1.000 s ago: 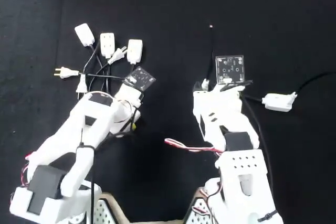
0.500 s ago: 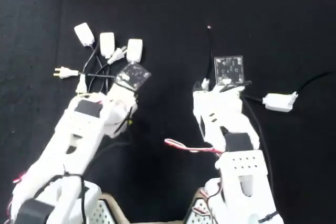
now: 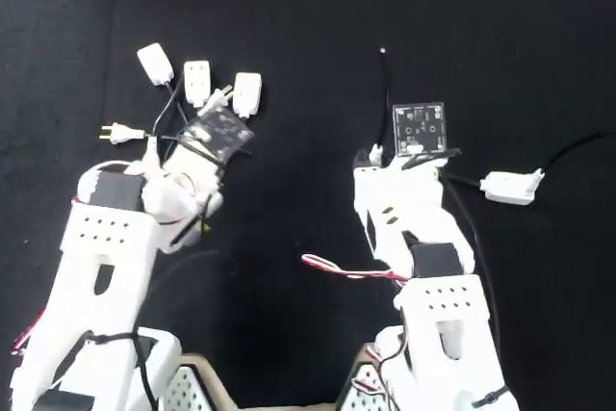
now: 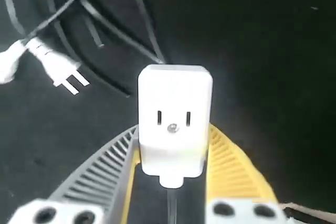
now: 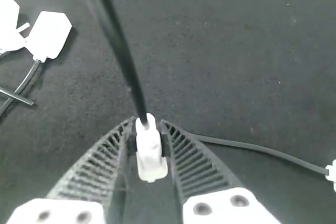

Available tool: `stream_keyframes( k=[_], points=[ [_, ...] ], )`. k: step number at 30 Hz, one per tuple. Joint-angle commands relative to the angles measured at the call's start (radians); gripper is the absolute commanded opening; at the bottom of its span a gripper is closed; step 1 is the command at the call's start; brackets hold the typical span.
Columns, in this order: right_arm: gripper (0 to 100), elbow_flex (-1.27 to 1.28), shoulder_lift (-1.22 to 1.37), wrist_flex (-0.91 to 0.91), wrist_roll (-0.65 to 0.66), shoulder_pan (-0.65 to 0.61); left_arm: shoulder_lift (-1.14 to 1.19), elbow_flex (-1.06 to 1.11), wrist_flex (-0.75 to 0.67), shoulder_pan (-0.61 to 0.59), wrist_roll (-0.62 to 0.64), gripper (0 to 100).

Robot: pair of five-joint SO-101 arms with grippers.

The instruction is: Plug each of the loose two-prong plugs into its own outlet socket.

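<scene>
**Mostly room in the middle, crowding far left**

Broadly, the room to move is the stretch of black table (image 3: 308,26) between the 2 arms and on toward its far edge. The crowding sits far left. There the left gripper (image 4: 174,127) is clamped on the flanks of an outlet socket (image 4: 175,108), slots up. A loose plug (image 4: 58,72) lies just beside it (prongs bare), and black cables (image 4: 107,27) cross around it. A middle socket (image 3: 196,82) and an outer socket (image 3: 154,63) lie close by, and a 2nd plug (image 3: 120,132) lies nearer the left edge. The right gripper (image 5: 147,124) is closed tight on a white plug (image 5: 150,158), whose black cord (image 5: 119,51) runs toward the far edge. A lone socket (image 3: 510,187) lies well off to the right, its lead (image 3: 568,151) trailing toward the right edge.
</scene>
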Motion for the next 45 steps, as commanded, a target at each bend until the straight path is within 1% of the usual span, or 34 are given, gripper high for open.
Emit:
stream_keyframes(
  k=[1,4,8,12,14,18,22,26,30,32,34,36,38,41,45],
  points=[
    [1.4,-0.004,-0.024,-0.026,0.003,0.014,-0.020,0.039,-0.006,0.071,0.069,3],
    [1.4,-0.004,-0.024,-0.026,0.003,0.014,0.012,0.110,-0.064,0.119,0.117,3],
    [1.4,-0.004,-0.024,-0.025,0.003,0.014,0.110,0.174,-0.201,0.157,0.167,3],
    [1.4,-0.004,-0.024,-0.025,0.003,0.014,0.244,0.179,-0.311,0.159,0.229,11],
    [1.4,-0.002,-0.024,-0.025,0.003,0.014,0.304,0.179,-0.342,0.159,0.239,14],
    [1.4,-0.002,-0.022,-0.025,0.005,0.011,0.358,0.163,-0.330,0.159,0.238,19],
    [1.4,-0.002,-0.022,-0.025,0.008,0.011,0.339,0.093,-0.238,0.159,0.238,21],
    [1.4,-0.001,-0.022,-0.023,0.009,0.009,0.288,0.022,-0.144,0.153,0.238,27],
    [1.4,-0.001,-0.022,-0.023,0.009,0.009,0.267,-0.012,-0.101,0.134,0.236,28],
    [1.4,-0.001,-0.022,-0.023,0.009,0.009,0.265,-0.013,-0.110,0.104,0.236,28],
    [1.4,0.004,-0.022,-0.021,0.009,0.009,0.265,-0.005,-0.160,0.048,0.235,28],
    [1.4,0.007,-0.022,-0.021,0.009,0.009,0.269,0.016,-0.195,0.005,0.189,26],
    [1.4,0.007,-0.022,-0.021,0.009,0.009,0.267,0.077,-0.250,0.019,0.150,26],
    [1.4,0.007,-0.022,-0.021,0.009,0.009,0.267,0.142,-0.348,0.036,0.158,26],
    [1.4,0.007,-0.022,-0.021,0.009,0.009,0.267,0.193,-0.394,0.053,0.155,26]
  ],
)
